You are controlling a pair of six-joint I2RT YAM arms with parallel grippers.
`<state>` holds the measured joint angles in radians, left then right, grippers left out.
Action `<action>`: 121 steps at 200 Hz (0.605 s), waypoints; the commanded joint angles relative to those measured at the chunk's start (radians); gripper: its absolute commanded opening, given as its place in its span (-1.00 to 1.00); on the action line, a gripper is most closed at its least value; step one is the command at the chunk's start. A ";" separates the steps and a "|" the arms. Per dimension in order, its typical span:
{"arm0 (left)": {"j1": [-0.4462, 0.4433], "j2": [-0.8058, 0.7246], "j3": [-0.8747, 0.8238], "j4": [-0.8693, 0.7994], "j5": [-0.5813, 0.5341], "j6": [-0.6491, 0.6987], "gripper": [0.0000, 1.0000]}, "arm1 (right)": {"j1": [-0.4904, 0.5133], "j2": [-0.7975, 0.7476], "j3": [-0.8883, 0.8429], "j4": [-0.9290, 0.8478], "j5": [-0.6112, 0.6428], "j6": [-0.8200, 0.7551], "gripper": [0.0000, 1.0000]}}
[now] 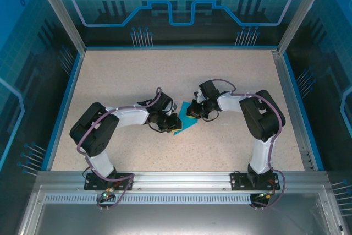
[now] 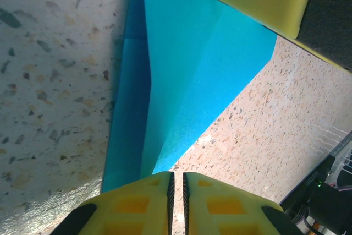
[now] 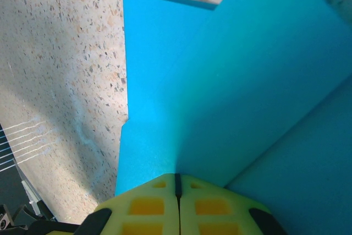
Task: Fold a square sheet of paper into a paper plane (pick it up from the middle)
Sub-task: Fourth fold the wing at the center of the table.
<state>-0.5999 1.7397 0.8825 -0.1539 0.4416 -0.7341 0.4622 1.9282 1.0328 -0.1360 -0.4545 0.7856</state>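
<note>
Your part-folded sheet of paper [image 1: 182, 126] lies between both grippers: right gripper [image 3: 177, 177] pressed shut atop it, left gripper [image 2: 177, 175] nearly closed at its edge.

No text, label, brand, number or sign is legible on anything here.

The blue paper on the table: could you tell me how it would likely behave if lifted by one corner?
The blue paper looks thin, with folded layers overlapping, so it would probably droop, though its creases may stiffen it. It is likely very light and could slide on the smooth speckled table if nudged.
</note>
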 commanded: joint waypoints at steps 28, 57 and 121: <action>-0.006 0.003 -0.006 -0.070 -0.054 0.007 -0.72 | -0.013 0.073 -0.017 -0.094 0.109 0.003 -0.89; -0.006 0.006 -0.005 -0.079 -0.075 0.013 -0.74 | -0.013 0.075 -0.017 -0.095 0.109 0.003 -0.89; -0.007 0.030 -0.008 -0.081 -0.078 0.016 -0.77 | -0.013 0.078 -0.014 -0.097 0.109 0.001 -0.89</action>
<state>-0.5999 1.7458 0.8825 -0.1902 0.3813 -0.7311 0.4622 1.9305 1.0363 -0.1413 -0.4553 0.7856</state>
